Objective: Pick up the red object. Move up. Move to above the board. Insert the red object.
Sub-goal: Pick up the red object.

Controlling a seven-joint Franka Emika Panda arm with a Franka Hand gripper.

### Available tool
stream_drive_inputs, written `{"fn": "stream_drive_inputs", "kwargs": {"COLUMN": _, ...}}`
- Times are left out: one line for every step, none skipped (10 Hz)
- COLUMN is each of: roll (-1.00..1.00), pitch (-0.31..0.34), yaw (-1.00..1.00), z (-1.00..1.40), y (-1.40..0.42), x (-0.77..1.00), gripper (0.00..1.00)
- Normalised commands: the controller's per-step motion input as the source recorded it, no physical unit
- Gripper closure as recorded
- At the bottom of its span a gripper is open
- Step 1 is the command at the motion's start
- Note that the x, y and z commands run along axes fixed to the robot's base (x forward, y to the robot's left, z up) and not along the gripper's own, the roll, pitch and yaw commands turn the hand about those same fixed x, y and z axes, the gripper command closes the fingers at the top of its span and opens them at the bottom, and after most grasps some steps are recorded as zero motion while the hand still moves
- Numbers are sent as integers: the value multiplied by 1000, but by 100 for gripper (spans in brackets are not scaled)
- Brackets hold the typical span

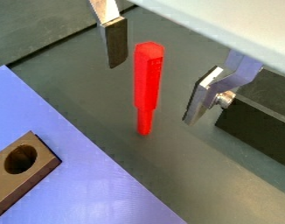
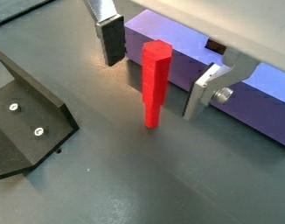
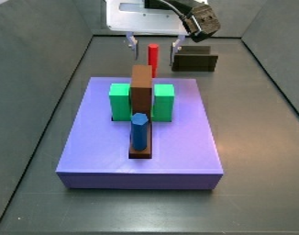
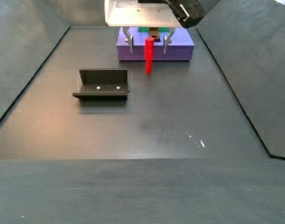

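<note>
1. In a side view, the blue peg (image 3: 138, 131) is seen nearest, standing in the near end of the board (image 3: 141, 92), which lies along the purple slab (image 3: 103, 156) between two green blocks (image 3: 120, 101).
2. Beyond the slab, the red peg (image 3: 152, 53) stands upright on the dark surface (image 4: 169, 114), its narrower end down; it is well apart from the board.
3. The tool (image 1: 156, 74) is placed around the red peg, with one finger (image 1: 114, 44) on each side. The fingers are spread, and a gap shows between each pad and the peg in both wrist views, so nothing is pinched.
4. The fixture (image 4: 100, 84) stands to one side on the surface.
5. No step is judged complete yet (the peg stands on the surface, ungripped). The grasp is not yet made; closing, lifting, carrying to above the board and inserting are all left.
</note>
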Motion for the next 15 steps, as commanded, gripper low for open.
{"fn": "stream_drive_inputs", "kwargs": {"roll": 0, "pitch": 0, "yaw": -20, "z": 0, "y": 0, "x": 0, "gripper": 0}}
{"fn": "stream_drive_inputs", "kwargs": {"roll": 0, "pitch": 0, "yaw": -17, "z": 0, "y": 0, "x": 0, "gripper": 0}}
{"fn": "stream_drive_inputs", "kwargs": {"roll": 0, "pitch": 0, "yaw": 0, "z": 0, "y": -20, "x": -11, "gripper": 0}}
{"fn": "stream_drive_inputs", "kwargs": {"roll": 0, "pitch": -1, "yaw": 0, "z": 0, "y": -57, "x": 0, "gripper": 0}}
{"fn": "stream_drive_inputs", "kwargs": {"roll": 1, "pitch": 0, "yaw": -11, "z": 0, "y": 0, "x": 0, "gripper": 0}}
{"fn": "stream_drive_inputs", "kwargs": {"roll": 0, "pitch": 0, "yaw": 0, "z": 0, "y": 0, "x": 0, "gripper": 0}}
{"fn": "stream_drive_inputs", "kwargs": {"roll": 0, "pitch": 0, "yaw": 0, "z": 0, "y": 0, "x": 0, "gripper": 100}}
{"fn": "stream_drive_inputs", "kwargs": {"roll": 0, "pitch": 0, "yaw": 0, "z": 0, "y": 0, "x": 0, "gripper": 100}}
{"fn": "stream_drive_inputs", "kwargs": {"roll": 0, "pitch": 0, "yaw": 0, "z": 0, "y": 0, "x": 0, "gripper": 100}}
{"fn": "stream_drive_inputs", "kwargs": {"roll": 0, "pitch": 0, "yaw": 0, "z": 0, "y": 0, "x": 0, "gripper": 100}}
{"fn": "stream_drive_inputs", "kwargs": {"roll": 0, "pitch": 0, "yaw": 0, "z": 0, "y": 0, "x": 0, "gripper": 100}}
{"fn": "stream_drive_inputs", "kwargs": {"roll": 0, "pitch": 0, "yaw": 0, "z": 0, "y": 0, "x": 0, "gripper": 100}}
{"fn": "stream_drive_inputs", "kwargs": {"roll": 0, "pitch": 0, "yaw": 0, "z": 0, "y": 0, "x": 0, "gripper": 100}}
{"fn": "stream_drive_inputs", "kwargs": {"roll": 0, "pitch": 0, "yaw": 0, "z": 0, "y": 0, "x": 0, "gripper": 100}}
{"fn": "stream_drive_inputs", "kwargs": {"roll": 0, "pitch": 0, "yaw": 0, "z": 0, "y": 0, "x": 0, "gripper": 100}}
